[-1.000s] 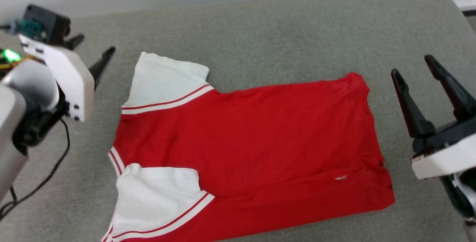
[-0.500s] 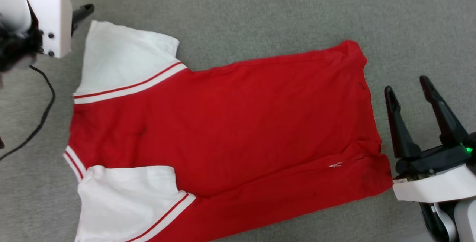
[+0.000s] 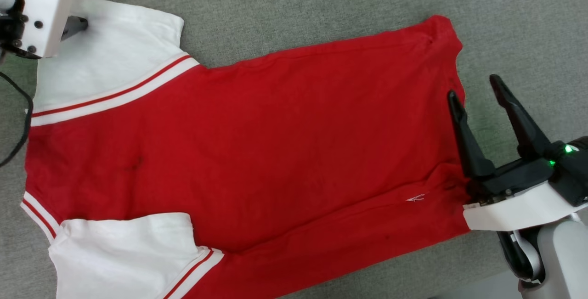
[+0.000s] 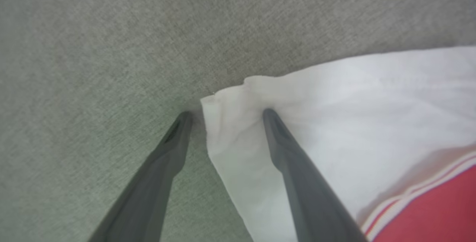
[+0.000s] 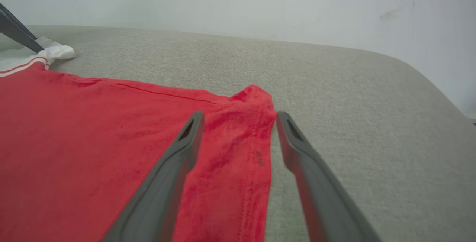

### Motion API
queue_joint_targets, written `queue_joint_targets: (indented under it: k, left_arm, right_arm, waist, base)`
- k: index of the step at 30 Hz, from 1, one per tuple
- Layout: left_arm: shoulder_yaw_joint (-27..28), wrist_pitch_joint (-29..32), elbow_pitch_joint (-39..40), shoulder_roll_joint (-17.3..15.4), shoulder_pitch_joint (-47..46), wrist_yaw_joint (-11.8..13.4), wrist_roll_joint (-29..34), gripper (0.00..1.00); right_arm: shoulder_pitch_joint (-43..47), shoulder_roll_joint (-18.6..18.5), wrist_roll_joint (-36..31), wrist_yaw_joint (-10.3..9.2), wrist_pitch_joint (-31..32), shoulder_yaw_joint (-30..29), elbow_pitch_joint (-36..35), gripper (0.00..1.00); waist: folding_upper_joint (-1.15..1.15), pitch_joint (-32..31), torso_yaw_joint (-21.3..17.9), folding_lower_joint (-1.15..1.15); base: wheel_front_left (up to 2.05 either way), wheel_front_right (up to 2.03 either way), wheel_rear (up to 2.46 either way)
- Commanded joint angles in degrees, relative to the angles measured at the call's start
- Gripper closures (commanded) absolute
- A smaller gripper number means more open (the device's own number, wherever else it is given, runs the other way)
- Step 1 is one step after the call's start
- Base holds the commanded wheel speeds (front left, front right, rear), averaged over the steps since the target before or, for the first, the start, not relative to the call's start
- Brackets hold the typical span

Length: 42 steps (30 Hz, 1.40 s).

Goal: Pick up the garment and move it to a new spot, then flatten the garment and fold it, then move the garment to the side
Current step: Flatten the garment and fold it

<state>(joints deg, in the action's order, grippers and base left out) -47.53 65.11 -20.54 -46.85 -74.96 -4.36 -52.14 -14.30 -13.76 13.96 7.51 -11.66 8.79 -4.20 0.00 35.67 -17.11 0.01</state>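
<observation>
Shirt (image 3: pixel 257 143) lies flat. Left gripper (image 4: pixel 227 112), at ten o'clock, is wide open astride a sleeve (image 4: pixel 334 104) corner; right gripper (image 5: pixel 240 113), at three o'clock, likewise astride the hem (image 5: pixel 260 141); both empty.

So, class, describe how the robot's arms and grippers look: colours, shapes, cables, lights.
The left gripper and right gripper each have two long, dark, tapering fingers on a white housing. The right one has a black base with a green light; a black cable trails by the left one.
</observation>
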Motion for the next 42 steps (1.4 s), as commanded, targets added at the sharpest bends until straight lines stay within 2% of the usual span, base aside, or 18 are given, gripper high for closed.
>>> queue_joint_targets:
  k: [1,2,3,10,13,17,20,23,32,35,37,42]
  left_arm:
    - [-1.27,0.38,-0.86,0.75,2.11,-0.31,-0.62,0.07]
    - [-1.29,0.08,-0.91,0.98,2.32,-0.37,-0.71,0.75]
    - [-1.47,-0.01,-0.97,1.22,2.57,-0.63,-0.91,1.00]
    - [-1.34,-3.24,-0.80,1.20,2.25,-1.78,-0.94,1.00]
    - [-2.04,-4.99,0.36,1.27,2.61,-2.35,-0.63,1.00]
    - [-3.01,-6.86,2.45,1.31,3.79,-2.71,-1.28,1.00]
    - [-3.72,-7.92,4.39,1.50,4.66,-2.93,-1.80,1.00]
    - [-4.56,-8.89,6.53,1.84,5.36,-2.97,-2.32,1.00]
    - [-6.92,-10.68,11.87,1.92,4.60,-3.06,-1.92,1.00]
    - [-7.55,-10.95,12.93,1.97,3.72,-3.07,-1.67,1.00]
    - [-8.08,-11.33,13.31,2.02,3.06,-3.06,-1.43,1.00]
    - [-9.17,-11.86,14.03,2.45,1.38,-3.07,-1.80,1.00]
  right_arm:
    - [-0.82,0.23,-0.11,-0.06,-0.43,0.26,0.35,0.00]
    - [-1.21,0.06,-0.11,-0.06,-0.48,0.16,0.56,0.00]
    - [-1.53,-0.14,-0.17,-0.05,-0.58,-0.01,0.81,0.00]
    - [-4.55,-2.59,-1.18,-0.06,0.69,-2.12,0.81,0.00]
    - [-7.37,-5.60,-1.45,-0.05,3.03,-2.08,-0.02,0.00]
    - [-12.16,-11.39,-1.38,-0.06,8.04,-0.34,-1.64,0.00]
    - [-15.91,-16.23,0.98,-0.06,15.43,2.46,-1.32,0.00]
    - [-20.00,-21.44,5.89,-0.06,25.64,6.46,0.05,0.00]
    - [-31.47,-32.72,25.54,-0.07,58.29,20.77,6.74,0.00]
    - [-35.22,-33.19,29.07,-0.06,64.09,23.43,8.79,0.00]
    - [-36.83,-32.04,30.73,-0.06,66.50,24.71,10.57,0.00]
    - [-40.70,-29.27,31.82,-0.05,68.48,26.81,15.83,0.00]
  waist:
    - [0.00,0.49,-0.11,-0.01]
    - [0.00,0.51,-0.02,-0.01]
    - [0.00,0.36,0.11,-0.01]
    - [0.00,-3.90,1.68,-0.01]
    - [0.00,-6.35,2.68,-0.01]
    - [0.00,-8.86,4.43,-0.01]
    - [0.00,-9.98,5.89,-0.01]
    - [0.00,-10.54,7.31,-0.01]
    - [0.00,-9.31,10.24,-0.01]
    - [0.00,-8.01,11.19,-0.01]
    - [0.00,-7.11,11.83,-0.01]
    - [0.00,-4.93,13.35,-0.01]
  base:
    - [0.00,0.00,0.00]
    - [0.00,0.00,0.00]
    - [0.00,0.00,0.00]
    - [0.00,0.00,0.00]
    - [0.00,0.00,0.00]
    - [0.00,0.00,0.00]
    - [0.00,0.00,0.00]
    - [0.00,0.00,0.00]
    - [0.00,0.00,0.00]
    - [0.00,0.00,0.00]
    - [0.00,0.00,0.00]
    - [0.00,0.00,0.00]
